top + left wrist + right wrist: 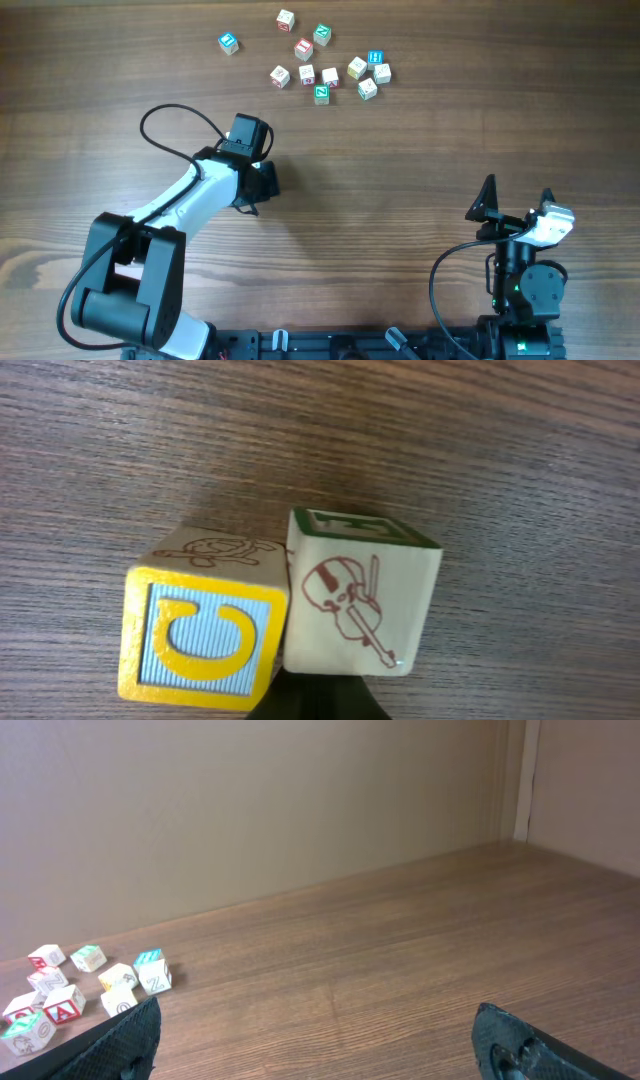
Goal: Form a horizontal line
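Two cubes make up the horizontal line (300, 615) at this moment, seen only in the left wrist view. A yellow-framed cube (205, 635) with a yellow C on a blue striped face sits at lower left of that frame. Pressed against its right side is a cream violin cube (355, 595) with a green-bordered top face. Both rest on the tabletop (500, 480), sides touching, the violin cube turned slightly. In the overhead view this pair is hidden beneath the left fingers (260, 185), left of the frame's centre. Only a dark shape shows at the bottom edge of the wrist view, but those fingers are shut and grip neither cube.

A dozen loose cubes (330, 77) lie scattered in the upper middle of the overhead frame, well apart from the pair, with blue, red, green and cream faces among them.

At lower right, the right fingers (517, 190) are spread wide with nothing between them, hovering over bare wood (315, 1015).
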`<act>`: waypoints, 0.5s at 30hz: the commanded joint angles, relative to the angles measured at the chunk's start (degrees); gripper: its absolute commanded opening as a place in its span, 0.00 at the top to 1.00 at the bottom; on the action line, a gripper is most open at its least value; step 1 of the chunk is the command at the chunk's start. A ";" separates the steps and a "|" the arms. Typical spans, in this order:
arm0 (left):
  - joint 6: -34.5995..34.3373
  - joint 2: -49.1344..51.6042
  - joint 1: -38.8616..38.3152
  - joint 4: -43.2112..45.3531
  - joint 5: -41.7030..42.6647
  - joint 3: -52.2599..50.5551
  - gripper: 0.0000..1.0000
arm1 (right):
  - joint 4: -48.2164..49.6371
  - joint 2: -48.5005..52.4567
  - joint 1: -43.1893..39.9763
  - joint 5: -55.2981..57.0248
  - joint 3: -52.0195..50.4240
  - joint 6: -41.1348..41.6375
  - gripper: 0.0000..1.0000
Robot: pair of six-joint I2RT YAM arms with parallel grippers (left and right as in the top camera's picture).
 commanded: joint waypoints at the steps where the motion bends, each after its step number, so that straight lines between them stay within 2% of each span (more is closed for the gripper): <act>1: -0.15 -0.07 -0.28 -1.29 0.37 -0.04 0.96 | 0.15 -0.31 -0.28 0.37 -0.04 -0.70 0.00; 7: 0.72 -0.09 -0.26 -10.64 3.54 -0.04 0.96 | 0.15 -0.31 -0.28 0.37 -0.04 -0.70 0.00; 8: 1.36 -0.09 -0.24 -11.82 2.58 -0.04 0.96 | 0.15 -0.31 -0.28 0.37 -0.04 -0.70 0.00; 10: 1.14 -0.09 0.02 -12.55 -5.92 -0.04 0.96 | 0.17 -0.31 -0.28 0.37 -0.04 -0.70 0.00; 12: 1.09 -0.09 0.42 -11.41 -10.82 -0.04 0.96 | 0.15 -0.31 -0.28 0.37 -0.04 -0.68 0.00; 15: -2.47 -0.09 2.03 -8.68 -10.78 -0.04 0.96 | 0.17 -0.31 -0.28 0.37 -0.04 -0.70 0.00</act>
